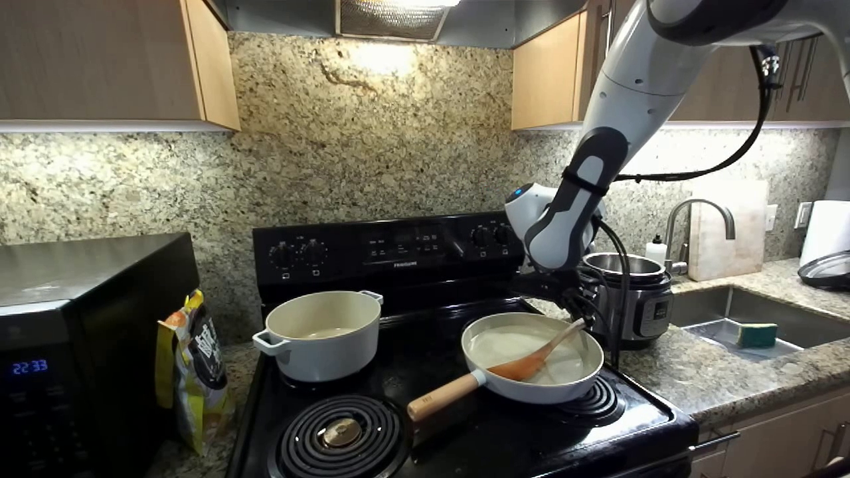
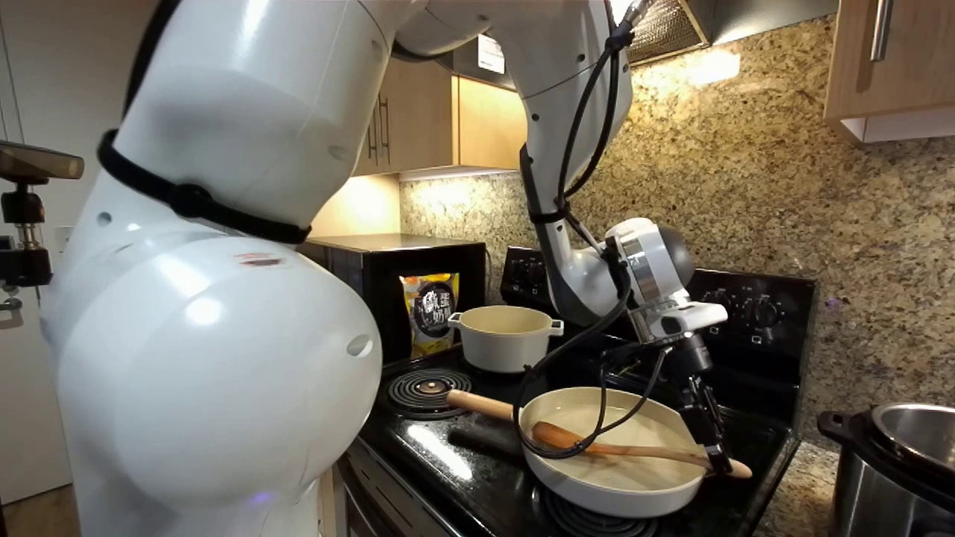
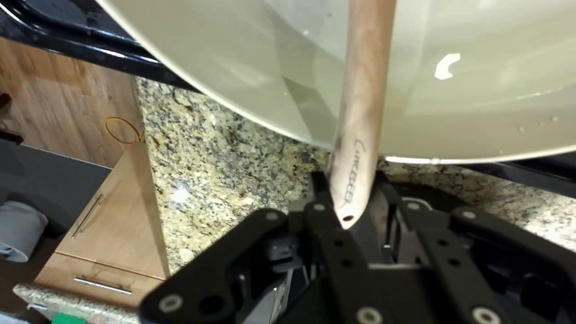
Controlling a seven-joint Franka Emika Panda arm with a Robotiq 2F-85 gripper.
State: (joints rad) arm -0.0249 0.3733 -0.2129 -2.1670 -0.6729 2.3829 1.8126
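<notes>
The background is filled by a speckled granite wall, and a worktop of similar stone is run along beneath it. A black stove is fitted beside the worktop, and above it the white robot arm is bent downward. On one side the stove is flanked by a microwave, and on the other a steel sink is let into the worktop. Between stove and sink, a pressure cooker is placed with its steel liner exposed. A wide, cream-lined pan is set over a partly covered coil, and its wooden handle is aimed toward a front coil. Behind that front coil, a pale two-handled pot is stood. A bright snack bag is positioned beside the microwave. A wooden spatula is laid with its head inside the pan and its shaft crossing the rim, roughly opposite the pan's handle. Near its end, outside the rim, the shaft is grasped by the dark jaws, which are closed against it from both sides. In the sink, a green and yellow sponge is seen. On the shaft's tip, dark lettering is shown in the wrist view, followed by a small hole
</notes>
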